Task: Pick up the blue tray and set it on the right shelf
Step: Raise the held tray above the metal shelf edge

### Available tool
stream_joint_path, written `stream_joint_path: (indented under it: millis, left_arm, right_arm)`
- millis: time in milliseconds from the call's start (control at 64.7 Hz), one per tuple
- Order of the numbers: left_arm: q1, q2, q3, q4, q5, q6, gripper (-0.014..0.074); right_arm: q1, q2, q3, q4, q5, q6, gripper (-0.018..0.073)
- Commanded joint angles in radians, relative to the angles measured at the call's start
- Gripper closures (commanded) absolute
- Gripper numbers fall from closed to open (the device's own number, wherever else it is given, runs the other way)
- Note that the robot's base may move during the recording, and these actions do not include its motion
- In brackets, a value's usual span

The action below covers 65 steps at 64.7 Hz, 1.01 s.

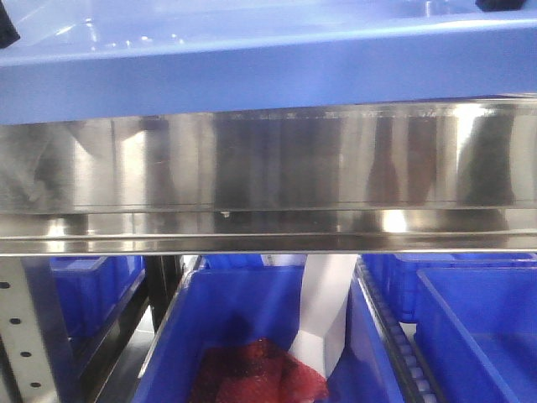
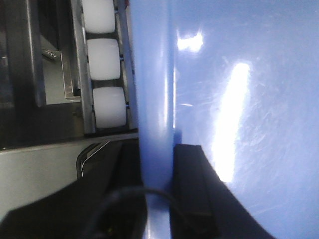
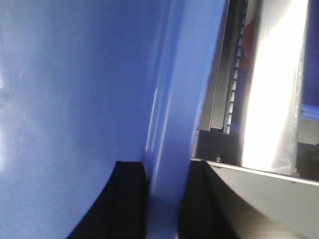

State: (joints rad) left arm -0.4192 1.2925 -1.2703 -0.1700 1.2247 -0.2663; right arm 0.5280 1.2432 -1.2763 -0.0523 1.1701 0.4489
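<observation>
Front-facing: blue tray (image 1: 252, 75) above right shelf (image 1: 268, 159)

One blue tray (image 1: 252, 75) fills the top of the front view. Below it there is one stainless-steel front rail (image 1: 268, 159) and one perforated grey upright (image 1: 21, 336).

Under the rail at least four deep blue storage bins (image 1: 243, 311) show, all cut off by the frame, so the exact number cannot be told. There is one red mesh bundle (image 1: 252, 374), one white strip (image 1: 323, 311) and one roller track (image 1: 398, 336).

The left wrist view shows three white rollers (image 2: 104, 59).

There are two grippers, the left gripper (image 2: 155, 164) and the right gripper (image 3: 164, 169). Each has two dark fingers (image 2: 192, 189).
</observation>
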Motion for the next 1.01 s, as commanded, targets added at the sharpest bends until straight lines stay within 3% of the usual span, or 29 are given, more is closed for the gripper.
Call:
stream_joint_path:
  millis: [0,526,696,866,990]
  left_arm:
    - [-0.003,-0.023,-0.032,0.046,0.107,0.006,0.0645]
    - [-0.003,-0.023,-0.032,0.046,0.107,0.006,0.0645]
    - [-0.003,-0.017,-0.042,0.046,0.048,0.016,0.0645]
    - [0.018,0.023,-0.15,0.046,0.002,0.089,0.0645]
    - [0.042,0.097,-0.303,0.046,-0.009,0.093,0.0645]
  right_arm:
    - [-0.008,-0.031,-0.027,-0.056,-0.018,-0.025,0.0502]
    - [-0.008,-0.031,-0.027,-0.056,-0.033,-0.025,0.0502]
    - [-0.008,-0.031,-0.029,-0.063,-0.069,-0.027,0.0502]
    - [-0.014,-0.017,-0.083,-0.064,-0.119,-0.074,0.0502]
    - [-0.057,0.03,-0.173,-0.064,-0.148,-0.077,0.0502]
